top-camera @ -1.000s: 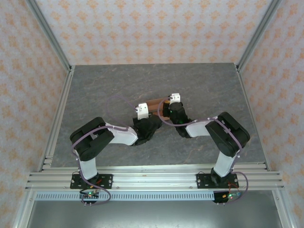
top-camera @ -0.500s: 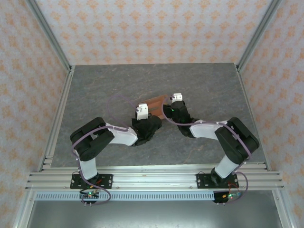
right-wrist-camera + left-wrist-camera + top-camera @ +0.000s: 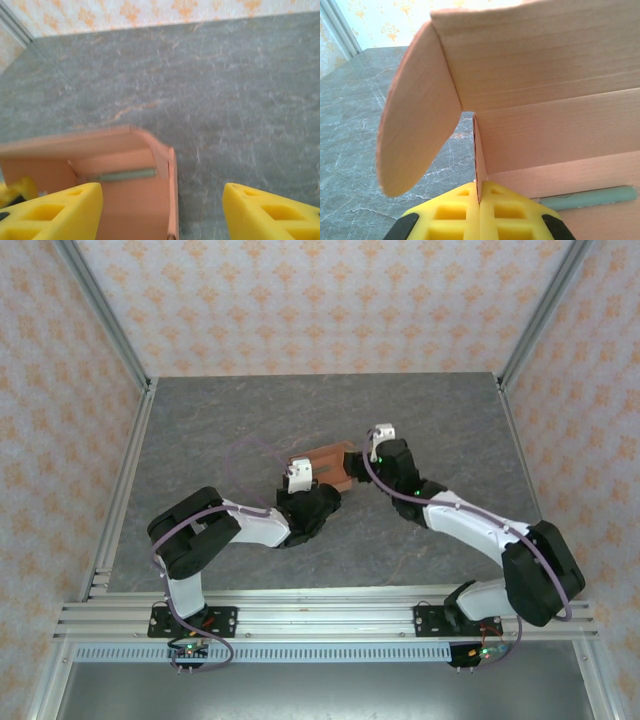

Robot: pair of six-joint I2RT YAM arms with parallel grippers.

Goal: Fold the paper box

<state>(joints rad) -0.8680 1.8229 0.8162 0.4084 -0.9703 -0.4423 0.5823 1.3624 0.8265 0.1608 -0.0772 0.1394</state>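
- The paper box (image 3: 325,462) stands open at the middle of the worktop (image 3: 220,420), with a slot cut in its floor.
- Left fingers (image 3: 450,220) are clenched on the box's side wall.
- Right fingers (image 3: 50,210) are released, spread wide over the box's right wall.

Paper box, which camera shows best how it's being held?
Left wrist: the paper box is close up, with one wall pinched in the shut left gripper. Right wrist shows one open corner of it; top external shows it small, from above.
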